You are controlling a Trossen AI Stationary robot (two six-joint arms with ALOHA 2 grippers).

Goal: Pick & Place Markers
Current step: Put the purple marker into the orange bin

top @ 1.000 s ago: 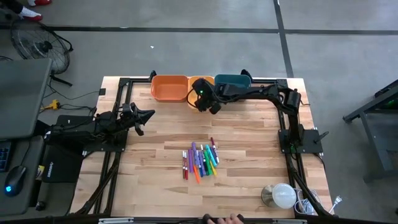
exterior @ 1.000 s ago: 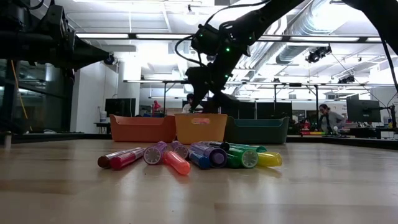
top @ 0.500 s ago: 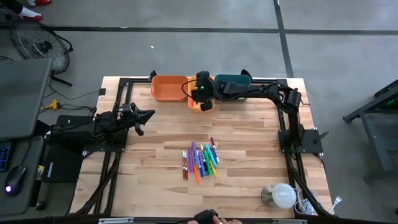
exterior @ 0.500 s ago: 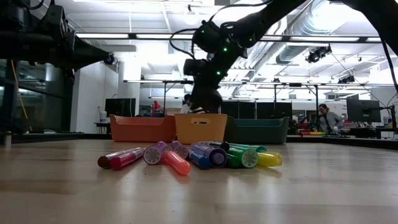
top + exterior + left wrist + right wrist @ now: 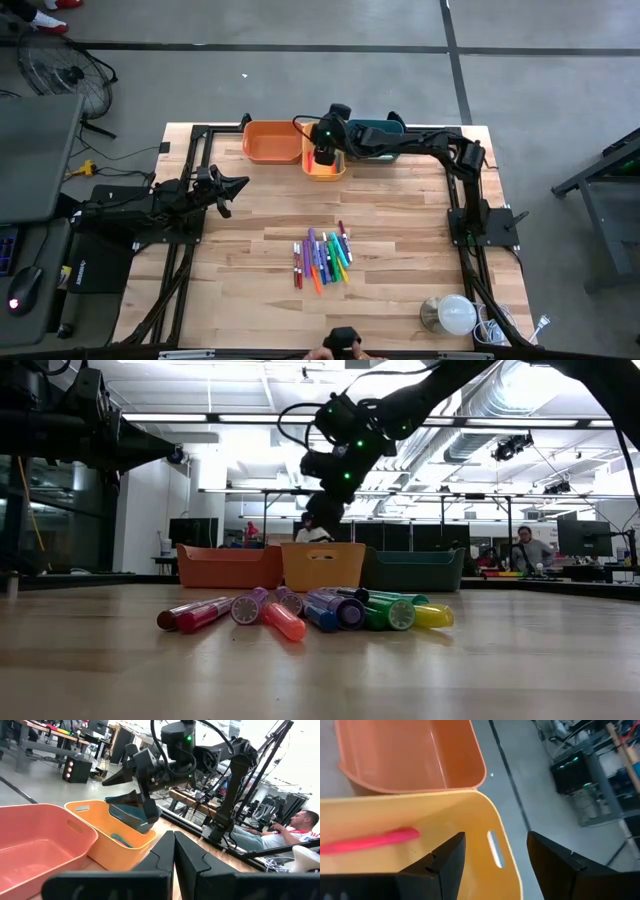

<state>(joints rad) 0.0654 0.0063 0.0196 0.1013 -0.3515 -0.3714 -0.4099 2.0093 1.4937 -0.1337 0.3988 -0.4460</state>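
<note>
Yellow plastic rectangular bin point(image 5: 325, 165) is the landmark. High view: the right gripper point(image 5: 322, 157) hangs over it, jaws spread, empty; the capped coloured markers point(image 5: 322, 258) lie close together.

Left wrist view: the left gripper point(image 5: 174, 851) is clenched near the bin.

Right wrist view: a pink marker point(image 5: 370, 841) lies inside it.

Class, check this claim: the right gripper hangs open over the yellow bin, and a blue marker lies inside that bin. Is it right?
Not quite. The right gripper does hang open over the yellow bin, but the marker inside is pink, not blue. The right wrist view shows it.
</note>
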